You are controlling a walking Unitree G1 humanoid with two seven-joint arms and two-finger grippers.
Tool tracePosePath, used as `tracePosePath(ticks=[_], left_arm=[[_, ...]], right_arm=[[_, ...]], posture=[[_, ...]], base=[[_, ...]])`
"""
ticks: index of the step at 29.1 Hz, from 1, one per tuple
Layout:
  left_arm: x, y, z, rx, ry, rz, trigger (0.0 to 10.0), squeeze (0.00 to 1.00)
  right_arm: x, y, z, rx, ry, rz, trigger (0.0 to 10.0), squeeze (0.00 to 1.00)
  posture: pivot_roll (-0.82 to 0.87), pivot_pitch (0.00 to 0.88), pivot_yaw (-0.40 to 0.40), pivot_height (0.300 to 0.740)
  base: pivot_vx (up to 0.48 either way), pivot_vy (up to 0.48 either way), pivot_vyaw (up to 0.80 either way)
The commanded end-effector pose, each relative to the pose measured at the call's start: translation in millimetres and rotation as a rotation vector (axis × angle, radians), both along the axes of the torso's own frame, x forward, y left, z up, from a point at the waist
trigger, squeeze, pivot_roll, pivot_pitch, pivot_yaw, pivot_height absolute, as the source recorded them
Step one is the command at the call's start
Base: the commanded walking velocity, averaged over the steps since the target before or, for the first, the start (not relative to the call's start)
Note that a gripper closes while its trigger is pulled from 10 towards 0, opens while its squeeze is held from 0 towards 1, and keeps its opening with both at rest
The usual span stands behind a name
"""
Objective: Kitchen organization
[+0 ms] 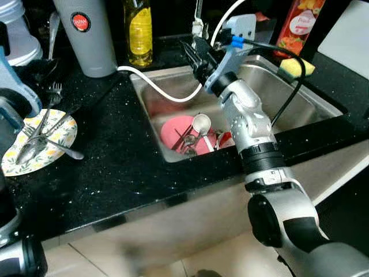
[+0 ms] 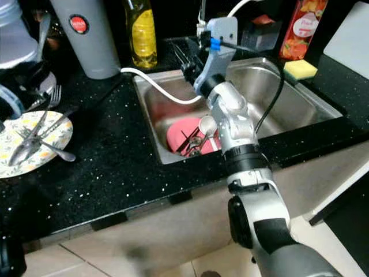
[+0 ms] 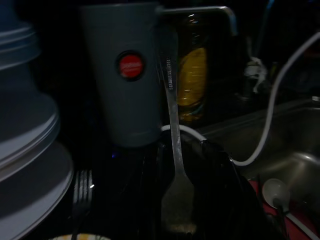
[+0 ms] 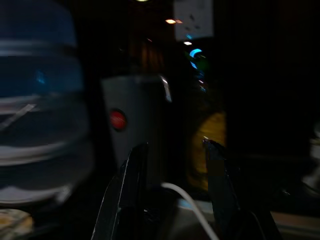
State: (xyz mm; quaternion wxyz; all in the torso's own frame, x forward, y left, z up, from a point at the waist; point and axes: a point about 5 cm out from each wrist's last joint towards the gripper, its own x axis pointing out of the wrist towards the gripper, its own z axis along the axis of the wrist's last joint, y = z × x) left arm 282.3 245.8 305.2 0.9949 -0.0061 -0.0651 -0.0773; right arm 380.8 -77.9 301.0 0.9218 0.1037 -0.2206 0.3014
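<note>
right hand (image 4: pixel 172 155): long black fingers spread, empty, raised over steel sink's (image 1: pixel 300 109) far-left corner | left hand (image 3: pixel 200 200): pinching a steel spoon (image 3: pixel 172 150), left of sink, by grey cylinder jug (image 1: pixel 86 34) | in sink: pink plate (image 1: pixel 176 130) with cutlery | left of sink on speckled black counter (image 1: pixel 127 167): floral plate (image 1: pixel 49 147) holding forks

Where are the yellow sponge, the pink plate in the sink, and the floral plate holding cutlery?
yellow sponge (image 1: pixel 297 67), left eye view, middle of its top face
pink plate (image 1: pixel 174 130), left eye view, bare left part
floral plate (image 1: pixel 64 133), left eye view, right rim
</note>
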Motion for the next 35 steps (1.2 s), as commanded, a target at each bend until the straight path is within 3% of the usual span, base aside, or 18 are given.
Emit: tracePosePath(ticks=[1,5,7,10,13,20,25,31,35], left_arm=[[-4.0,-3.7,4.0,0.035,-0.032,-0.030,10.0,0.00],[-13.2,-32.0,0.8,-0.033,-0.088,-0.247,10.0,0.00],[-15.3,-36.3,1.0,-0.053,-0.099,-0.287,10.0,0.00],[-27.9,-58.9,2.2,-0.025,-0.180,-0.451,10.0,0.00],[-33.6,-72.0,3.2,0.002,-0.220,-0.529,10.0,0.00],[-29.2,-82.5,1.6,0.008,-0.222,-0.558,10.0,0.00],[-27.3,-85.6,-0.4,0.011,-0.219,-0.568,10.0,0.00],[-26.1,-87.7,-2.2,0.008,-0.225,-0.568,10.0,0.00],[-26.0,-89.3,-1.7,0.003,-0.231,-0.572,10.0,0.00]], right_arm=[[-2.7,-1.1,6.1,0.043,-0.003,0.041,10.0,0.00],[-13.5,5.5,11.0,0.114,0.014,0.232,10.0,0.00],[-15.6,6.8,11.6,0.120,0.015,0.262,10.0,0.00],[-31.9,17.7,10.4,0.101,0.035,0.446,10.0,0.00],[-37.4,24.7,1.2,0.064,0.069,0.496,10.0,0.00],[-48.1,30.4,0.7,0.090,0.095,0.600,10.0,0.00],[-51.4,26.9,5.9,0.124,0.097,0.637,10.0,0.00],[-58.2,17.1,15.6,0.250,0.107,0.752,10.0,0.00],[-59.6,16.6,14.9,0.254,0.117,0.761,10.0,0.00]], posture=[[0.10,0.000,-0.021,0.740],[0.09,0.000,-0.021,0.740],[0.09,0.000,-0.021,0.740],[0.08,0.000,-0.024,0.740],[0.08,0.000,-0.027,0.740],[0.07,0.000,-0.027,0.740],[0.07,0.000,-0.028,0.740],[0.07,0.000,-0.030,0.740],[0.07,0.000,-0.030,0.740]], base=[[0.000,0.000,0.00],[0.000,0.000,0.00],[0.000,0.000,0.00],[0.000,0.000,0.00],[0.000,0.000,0.00],[0.000,0.000,0.00],[0.000,0.000,0.00],[0.000,0.000,0.00],[0.000,0.000,0.00]])
